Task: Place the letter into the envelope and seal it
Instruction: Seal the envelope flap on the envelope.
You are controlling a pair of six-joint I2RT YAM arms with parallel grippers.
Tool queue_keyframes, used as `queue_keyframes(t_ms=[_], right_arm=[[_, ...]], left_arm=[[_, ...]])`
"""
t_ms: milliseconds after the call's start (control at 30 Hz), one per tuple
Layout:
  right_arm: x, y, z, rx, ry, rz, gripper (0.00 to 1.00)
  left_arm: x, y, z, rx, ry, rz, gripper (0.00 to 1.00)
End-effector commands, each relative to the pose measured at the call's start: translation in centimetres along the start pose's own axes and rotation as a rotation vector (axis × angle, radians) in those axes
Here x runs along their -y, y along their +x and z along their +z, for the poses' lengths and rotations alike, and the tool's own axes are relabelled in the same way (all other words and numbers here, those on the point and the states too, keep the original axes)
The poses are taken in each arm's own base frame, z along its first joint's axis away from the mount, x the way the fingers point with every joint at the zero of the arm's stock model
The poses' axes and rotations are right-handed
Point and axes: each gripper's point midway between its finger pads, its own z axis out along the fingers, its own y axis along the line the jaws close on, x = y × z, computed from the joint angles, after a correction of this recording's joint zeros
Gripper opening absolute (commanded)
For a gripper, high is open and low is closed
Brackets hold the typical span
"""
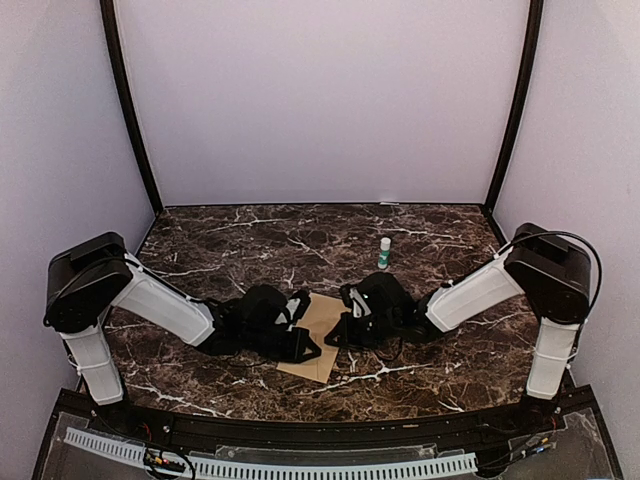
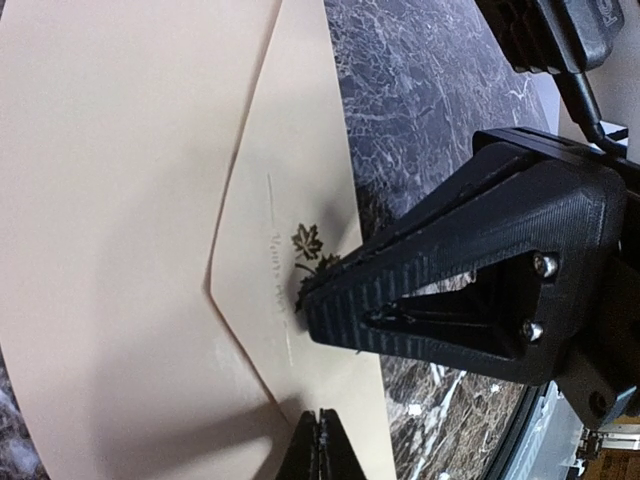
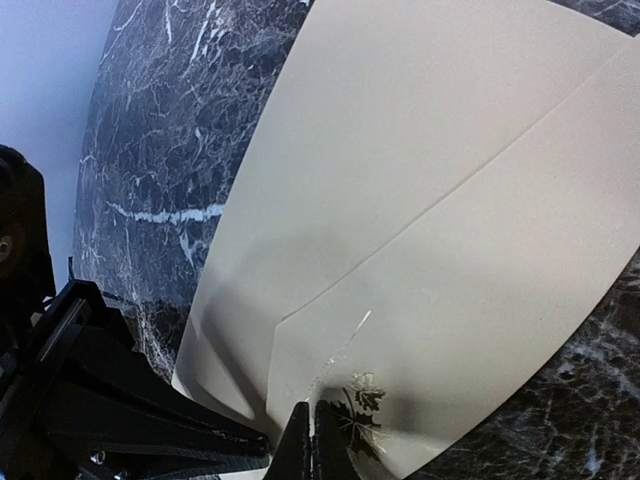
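The kraft-brown envelope (image 1: pixel 322 340) lies flat on the marble table between both grippers. Its pointed flap (image 2: pixel 290 200) is folded down over the body, with a small dark leaf emblem (image 3: pixel 362 412) on it. My left gripper (image 2: pixel 322 418) is shut, its tips at the envelope near the flap's edge. My right gripper (image 3: pixel 315 408) is shut, its tips on the flap beside the emblem. Each gripper shows in the other's wrist view, the right one (image 2: pixel 312 300) over the emblem, the left one (image 3: pixel 150 420) low at the left. The letter is not visible.
A small white bottle with a green label (image 1: pixel 384 252) stands upright behind the right gripper. The dark marble table (image 1: pixel 250 235) is walled by pale panels at the back and sides. A black rail (image 1: pixel 300 430) runs along the near edge.
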Motion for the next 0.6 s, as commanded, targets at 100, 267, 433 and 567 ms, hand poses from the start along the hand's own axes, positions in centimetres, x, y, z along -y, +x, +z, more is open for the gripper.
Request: queue_keyframes(t_ms=[100, 267, 433, 567], right_arm=[[0.4, 2.3, 0.6, -0.071, -0.027, 0.004, 0.0], [-0.4, 3.1, 0.6, -0.101, -0.062, -0.001, 0.0], [-0.1, 3.4, 0.9, -0.103, -0.045, 0.009, 0.0], [2.3, 2.3, 0.8, -0.052, 0.042, 0.074, 0.0]], left_arm=[[-2.8, 3.0, 0.7, -0.063, -0.067, -0.033, 0.02], [-3.2, 3.1, 0.8, -0.071, -0.086, -0.031, 0.01], [-3.4, 3.2, 0.8, -0.073, -0.096, -0.034, 0.01], [-3.7, 3.4, 0.8, -0.078, -0.105, -0.042, 0.01]])
